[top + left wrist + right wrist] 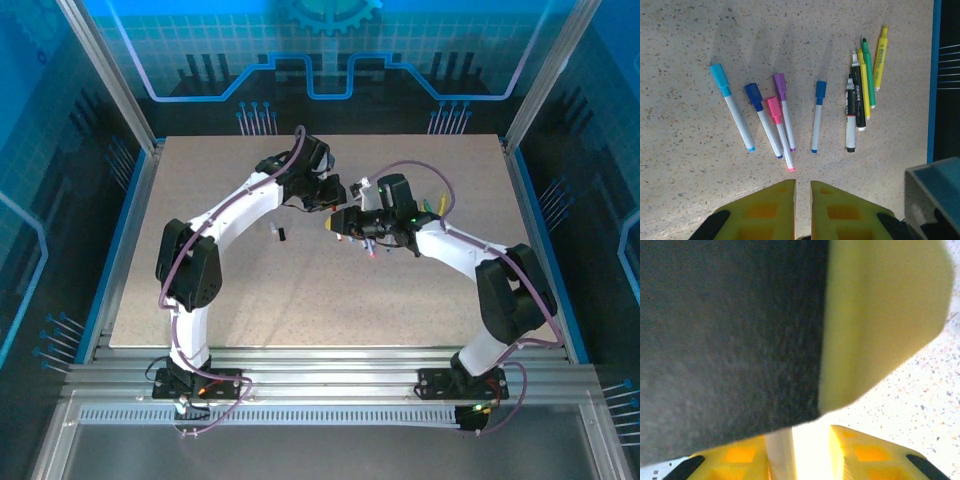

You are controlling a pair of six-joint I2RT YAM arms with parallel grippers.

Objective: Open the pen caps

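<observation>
Speckled beige table (300,300), blue-lit walls (60,120), aluminium rails (320,378), some pens (817,117) lying capped

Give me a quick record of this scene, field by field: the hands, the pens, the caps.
surface: speckled table
white markers: five, all capped: light blue cap, dark blue cap, pink cap, purple cap, blue cap
beside them: green pen, yellow highlighter
left hand: shut, a marker in it
right hand: open, pale shaft between fingers

Left arm (235,205) and right arm (450,250) bent inward, wrists nearly meeting; left jaws closed, right jaws parted.
</observation>
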